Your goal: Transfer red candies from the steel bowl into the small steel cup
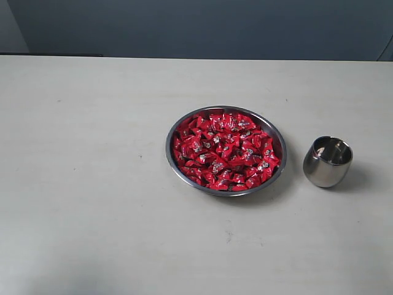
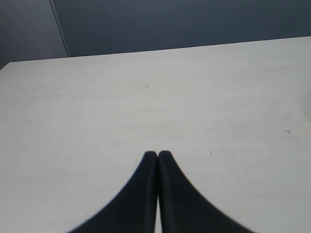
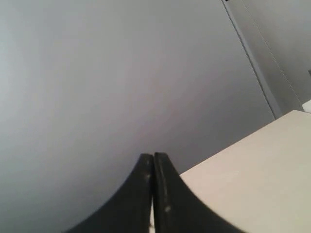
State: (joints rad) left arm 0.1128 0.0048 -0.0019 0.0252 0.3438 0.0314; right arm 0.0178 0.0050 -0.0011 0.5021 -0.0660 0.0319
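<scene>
The red candies (image 1: 225, 150) are lying heaped in the steel bowl (image 1: 169, 147) on the bench (image 1: 92, 184), with the small steel cup (image 1: 327, 161) standing at its three o'clock, near but apart, likely for short transfers. The left claw (image 2: 158, 154) and right claw (image 3: 153, 156) are both pressing together, pinching nothing.

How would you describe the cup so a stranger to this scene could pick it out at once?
On the pale table, find the wide steel bowl heaped with red candies near the middle. Just right of it in the exterior view, not touching, stands the cup: smaller, barrel-shaped, with no red inside.
</scene>
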